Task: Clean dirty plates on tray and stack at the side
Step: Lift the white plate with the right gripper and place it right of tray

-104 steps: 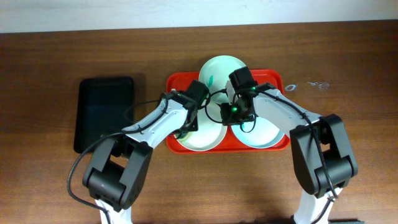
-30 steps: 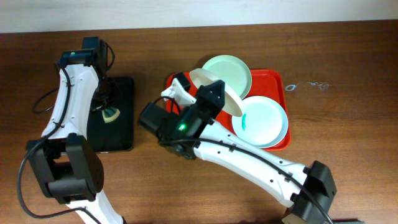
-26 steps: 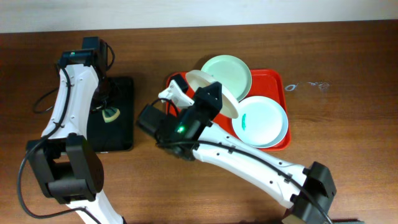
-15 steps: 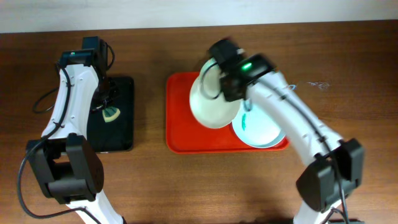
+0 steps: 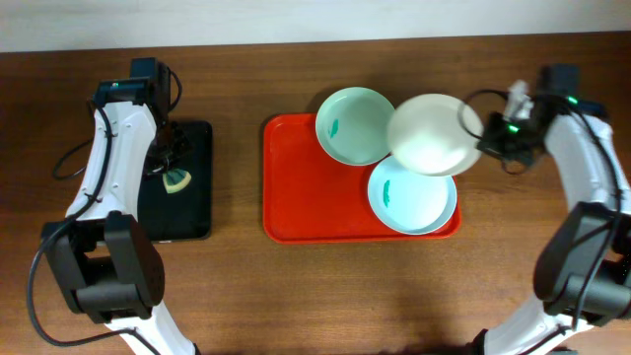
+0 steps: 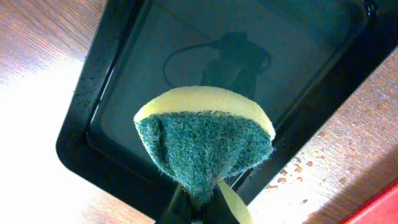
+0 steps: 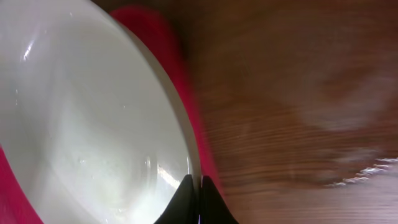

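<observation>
The red tray [image 5: 296,197] lies mid-table. On it are the mint green plate [image 5: 350,123] at the back and the pale blue plate [image 5: 414,197] at the front right, each with a teal smear. My right gripper [image 5: 481,143] is shut on the rim of the white plate [image 5: 429,133] and holds it in the air over the tray's right end; in the right wrist view [image 7: 198,186] the plate [image 7: 81,124] fills the left. My left gripper [image 6: 198,208] is shut on a green-and-yellow sponge [image 6: 205,143] above the black tray [image 5: 175,177].
Water drops [image 5: 488,135] mark the wood to the right of the red tray. The table's far edge meets a white wall [image 5: 296,20].
My right arm has swung from the left of the red tray to the right, carrying the white plate across. The left arm and sponge have moved from the red tray to the black tray.
</observation>
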